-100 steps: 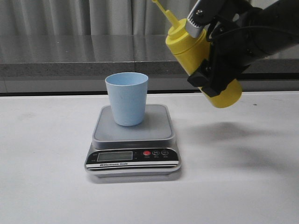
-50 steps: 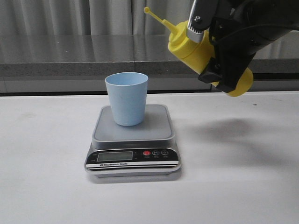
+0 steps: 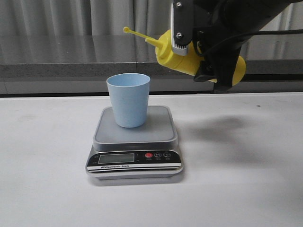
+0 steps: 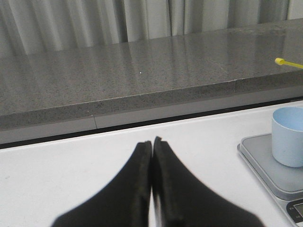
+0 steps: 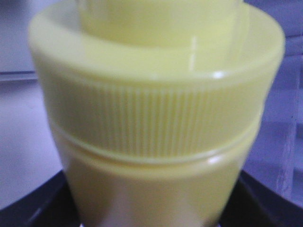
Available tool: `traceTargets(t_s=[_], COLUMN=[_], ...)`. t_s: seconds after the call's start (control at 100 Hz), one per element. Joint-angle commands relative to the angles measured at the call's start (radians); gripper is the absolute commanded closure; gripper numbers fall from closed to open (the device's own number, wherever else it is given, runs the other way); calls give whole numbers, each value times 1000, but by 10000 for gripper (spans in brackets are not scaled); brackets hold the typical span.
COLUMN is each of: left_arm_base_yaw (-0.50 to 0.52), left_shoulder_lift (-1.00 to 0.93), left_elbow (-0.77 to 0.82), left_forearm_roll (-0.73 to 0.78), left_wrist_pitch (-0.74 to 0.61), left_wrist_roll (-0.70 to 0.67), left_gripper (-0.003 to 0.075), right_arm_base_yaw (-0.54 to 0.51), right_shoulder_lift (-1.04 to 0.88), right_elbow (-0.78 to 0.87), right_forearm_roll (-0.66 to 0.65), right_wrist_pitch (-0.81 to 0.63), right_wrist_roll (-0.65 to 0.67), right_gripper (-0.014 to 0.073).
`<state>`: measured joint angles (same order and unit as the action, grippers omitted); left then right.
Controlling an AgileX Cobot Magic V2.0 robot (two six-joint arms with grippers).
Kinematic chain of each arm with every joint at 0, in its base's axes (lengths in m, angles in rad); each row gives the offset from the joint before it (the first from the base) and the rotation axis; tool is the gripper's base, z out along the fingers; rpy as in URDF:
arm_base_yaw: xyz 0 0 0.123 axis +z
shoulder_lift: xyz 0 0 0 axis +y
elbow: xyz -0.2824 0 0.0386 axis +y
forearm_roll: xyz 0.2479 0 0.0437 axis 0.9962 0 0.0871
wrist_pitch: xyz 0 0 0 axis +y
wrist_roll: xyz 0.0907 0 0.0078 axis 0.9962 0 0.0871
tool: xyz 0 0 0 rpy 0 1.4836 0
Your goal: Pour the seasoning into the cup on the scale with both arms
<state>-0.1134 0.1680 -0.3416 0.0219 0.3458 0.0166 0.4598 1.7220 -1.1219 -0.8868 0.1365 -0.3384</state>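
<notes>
1. The right pincer (image 3: 208,54) is clamped on the seasoning (image 3: 182,54), held aloft to the right of and above the cup (image 3: 128,100). In the right wrist view the bottle's ribbed collar (image 5: 151,123) fills the picture, with black pincer parts at either side.
2. The bottle is tipped close to level, base to the right, nozzle (image 3: 137,34) pointing left. The nozzle tip is seen roughly above the cup's rim but well clear of it; depth cannot be judged.
3. No stream is seen from the nozzle. Whether the nozzle is capped cannot be told.
4. The left pincer (image 4: 152,144) is seen only in its own wrist view, fingers pressed together, nothing held, high over the tabletop (image 4: 71,161) well apart from the scale (image 4: 265,158).
5. The cup stands upright on the scale (image 3: 135,130), left of platform centre. The display (image 3: 116,158) is unreadable.
6. Step judged: tilt phase, bottle brought to pour attitude, pour not yet begun.
7. Next move is judged to call for lowering the nozzle into the cup's mouth, further tilt or a squeeze, and possibly steadying of the cup by the left arm.
8. Surface: plain white tabletop (image 3: 246,189). Behind it a grey stone ledge (image 3: 66,59) and pale curtains (image 3: 66,16).
</notes>
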Motion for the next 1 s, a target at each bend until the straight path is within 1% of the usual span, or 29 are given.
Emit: traceTargets(t_s=[0.0, 0.18, 0.38, 0.65, 0.86, 0.99], left_arm_base_yaw=[1, 1, 1, 1, 1, 1], left_shoulder_lift=[12, 12, 12, 12, 12, 12], left_elbow=[-24, -24, -24, -24, -24, -24], left_forearm_roll=[1, 1, 1, 1, 1, 1], left_wrist_pitch=[-84, -84, -84, -84, -84, -84], left_wrist_roll=[-6, -6, -6, -6, -6, -6], left_gripper=[738, 738, 738, 738, 738, 738], right_arm_base_yaw=[14, 44, 71, 102, 121, 123], right_shoulder_lift=[-29, 9, 24, 53, 72, 74], right_elbow=[-57, -105, -147, -167, -167, -167], right_forearm_roll=[-78, -180, -312, -492, -564, -578], right_wrist_pitch=[8, 105, 133, 217, 262, 262], right_wrist_roll=[-4, 13, 69, 76, 87, 114], right_gripper=[315, 315, 315, 315, 315, 315])
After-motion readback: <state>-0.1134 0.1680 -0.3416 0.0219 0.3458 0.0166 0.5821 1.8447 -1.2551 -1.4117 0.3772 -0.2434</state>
